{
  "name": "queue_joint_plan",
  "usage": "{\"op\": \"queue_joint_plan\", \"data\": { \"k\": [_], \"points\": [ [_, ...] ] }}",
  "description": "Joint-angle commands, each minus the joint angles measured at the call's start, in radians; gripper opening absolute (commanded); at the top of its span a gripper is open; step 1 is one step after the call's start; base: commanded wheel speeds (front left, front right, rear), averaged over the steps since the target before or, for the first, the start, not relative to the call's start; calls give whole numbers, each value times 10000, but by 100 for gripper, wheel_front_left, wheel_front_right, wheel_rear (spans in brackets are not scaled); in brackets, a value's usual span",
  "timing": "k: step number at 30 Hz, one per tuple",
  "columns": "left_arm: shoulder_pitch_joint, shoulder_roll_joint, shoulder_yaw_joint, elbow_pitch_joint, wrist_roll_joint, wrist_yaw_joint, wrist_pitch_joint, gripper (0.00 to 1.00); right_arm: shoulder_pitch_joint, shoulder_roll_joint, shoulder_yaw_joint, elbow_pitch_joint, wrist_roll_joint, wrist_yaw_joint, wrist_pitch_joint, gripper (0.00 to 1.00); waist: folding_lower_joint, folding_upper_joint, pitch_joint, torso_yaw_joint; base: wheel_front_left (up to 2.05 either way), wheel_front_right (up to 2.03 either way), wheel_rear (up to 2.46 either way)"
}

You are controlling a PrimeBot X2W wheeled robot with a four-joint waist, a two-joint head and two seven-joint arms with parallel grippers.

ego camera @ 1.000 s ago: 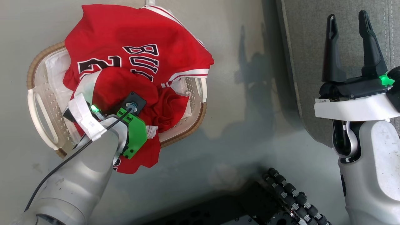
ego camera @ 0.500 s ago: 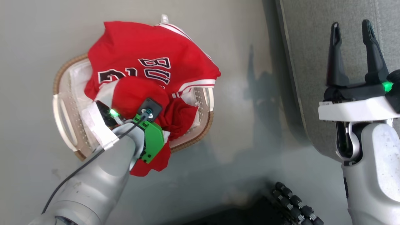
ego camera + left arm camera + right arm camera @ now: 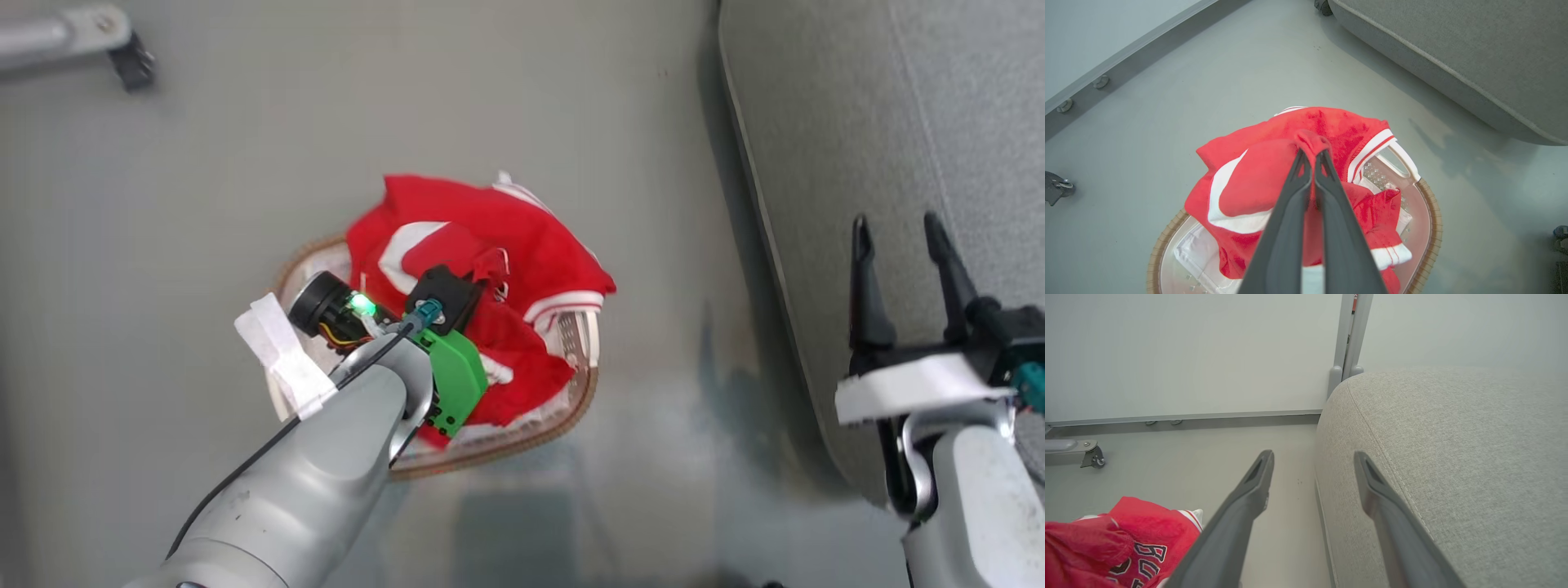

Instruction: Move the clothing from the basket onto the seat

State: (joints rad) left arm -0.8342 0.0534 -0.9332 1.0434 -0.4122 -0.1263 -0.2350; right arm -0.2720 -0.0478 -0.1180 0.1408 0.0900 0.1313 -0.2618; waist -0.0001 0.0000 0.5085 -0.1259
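A glossy grey floor point(image 3: 490, 106) is spreading across the head view and catching soft reflections. At that view's upper left corner a grey metal leg point(image 3: 57, 31) is reaching in, ending in a black caster point(image 3: 131, 64). In the right wrist view a pale wall point(image 3: 1188, 347) is rising behind the floor, with a metal rail point(image 3: 1208, 416) running along its foot and a grey upright post point(image 3: 1349, 335) standing against it. In the left wrist view round metal fittings point(image 3: 1100, 81) are sitting just beside the rail, and a flat white sheet point(image 3: 1196, 253) is lying low at the left.
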Motion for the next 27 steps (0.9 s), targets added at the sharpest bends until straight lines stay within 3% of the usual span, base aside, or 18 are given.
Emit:
{"op": "queue_joint_plan", "data": {
  "k": [1,14,27],
  "points": [
    [143,-37,-89,-143,-81,-40,-69,0,356,-46,-27,150,-84,-10,-49,100,1,0,-2117,1008,0,0,0],
    [-1075,180,-816,-1584,-1613,-45,682,0,1405,-45,417,716,-168,-10,-49,100,1,0,-4658,1171,0,0,0],
    [-2833,1122,-795,-3347,-3283,-34,1377,0,539,-42,2345,630,80,-8,-49,100,1,0,-5102,847,0,0,0]
  ]
}}
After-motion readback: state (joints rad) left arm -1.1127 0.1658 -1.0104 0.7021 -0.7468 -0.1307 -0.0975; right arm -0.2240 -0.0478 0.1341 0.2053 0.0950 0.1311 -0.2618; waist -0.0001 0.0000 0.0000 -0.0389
